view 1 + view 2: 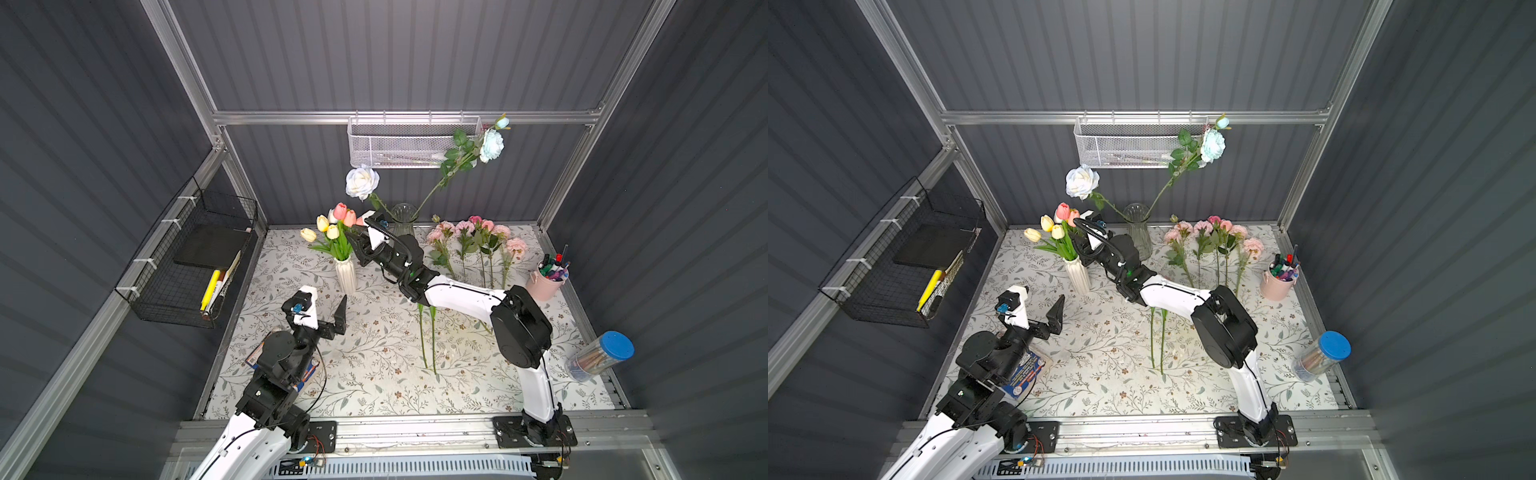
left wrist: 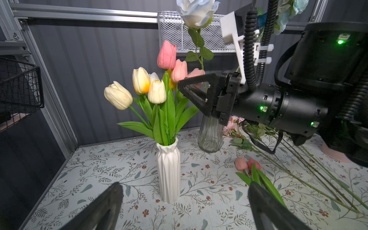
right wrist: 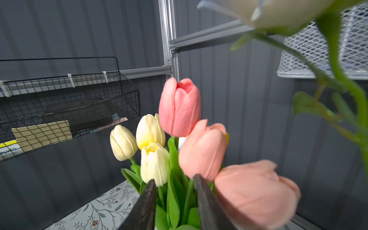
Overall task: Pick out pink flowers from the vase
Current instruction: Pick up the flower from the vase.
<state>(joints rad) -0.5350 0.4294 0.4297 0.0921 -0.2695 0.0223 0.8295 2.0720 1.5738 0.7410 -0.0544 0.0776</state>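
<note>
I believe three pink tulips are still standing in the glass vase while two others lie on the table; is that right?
Not quite. The three pink tulips still stand in the white ribbed vase, not the glass vase, as the left wrist view shows. The two others do lie on the table.

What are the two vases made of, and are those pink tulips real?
The white vase looks like glazed ceramic, maybe plastic: opaque, smooth, softly shiny folds. The clear vase seems to be glass: see-through with ribbed, glinting sides. The pink tulips look fake, probably soft rubbery plastic: matte, thick, evenly coloured petals.
</note>
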